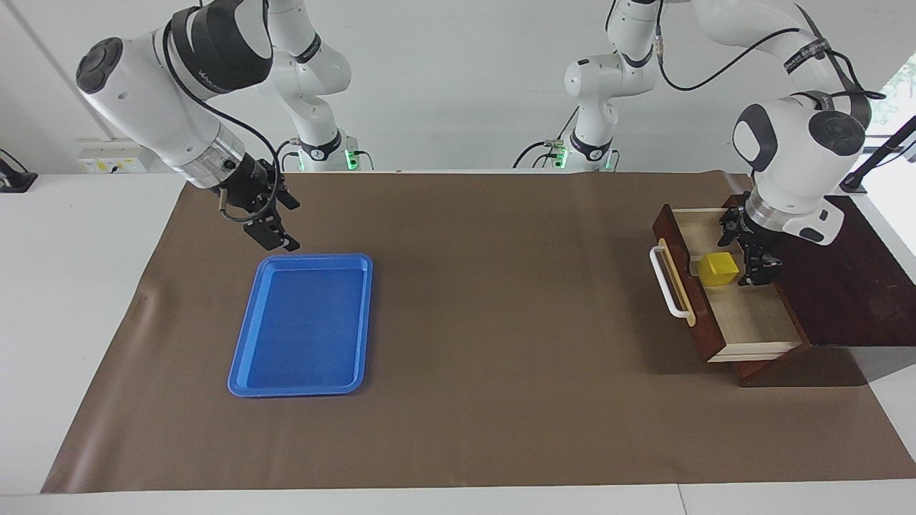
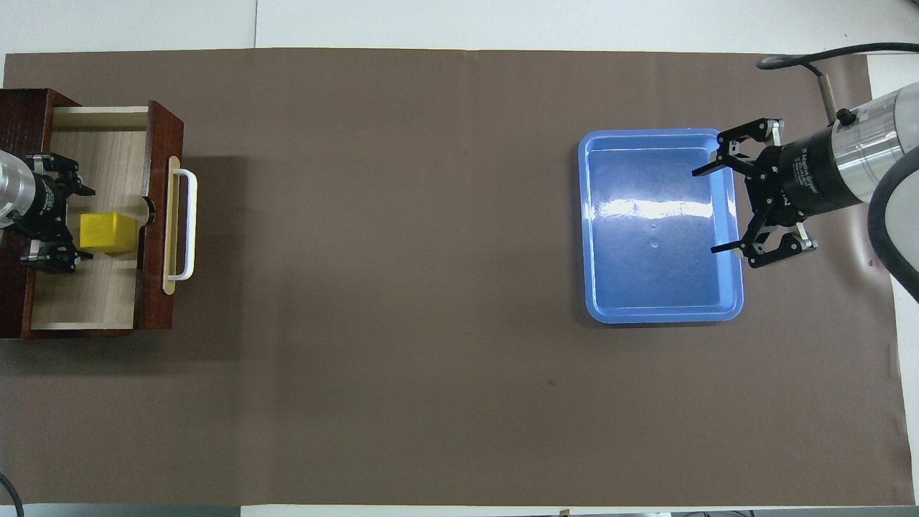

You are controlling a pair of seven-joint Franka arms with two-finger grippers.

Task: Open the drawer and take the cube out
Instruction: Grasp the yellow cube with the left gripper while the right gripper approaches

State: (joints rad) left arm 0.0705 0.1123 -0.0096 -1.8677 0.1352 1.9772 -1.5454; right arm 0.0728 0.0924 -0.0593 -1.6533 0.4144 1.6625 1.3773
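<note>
Two arms work at one table covered by one brown mat (image 1: pixel 501 322). One drawer (image 1: pixel 744 315) sits at the left arm's end of the table, pulled out of its dark reddish-brown housing so that its light wood interior is exposed. Its front panel carries one white bar handle (image 1: pixel 664 282) mounted on one pale yellow strip. One yellow cube (image 1: pixel 718 269) rests on the drawer floor, just inside the front panel and roughly midway along the drawer's length. The left gripper (image 1: pixel 751 250) is lowered into the drawer directly beside the cube, on the side away from the handle. In the overhead view its two fingers (image 2: pixel 61 165) are spread apart, one toward each end of the drawer, and the cube (image 2: pixel 108 233) lies just past their tips rather than between them; the left gripper (image 2: pixel 61 212) is therefore released and holds nothing. One flat blue tray (image 1: pixel 247 357) lies on the mat toward the right arm's end of the table, well apart from the drawer (image 2: pixel 158 215), and it contains no objects. The right gripper (image 1: pixel 275 232) hangs in the air over the tray edge nearest the right arm's end, with its fingers (image 2: pixel 711 169) spread wide and nothing held between them.
</note>
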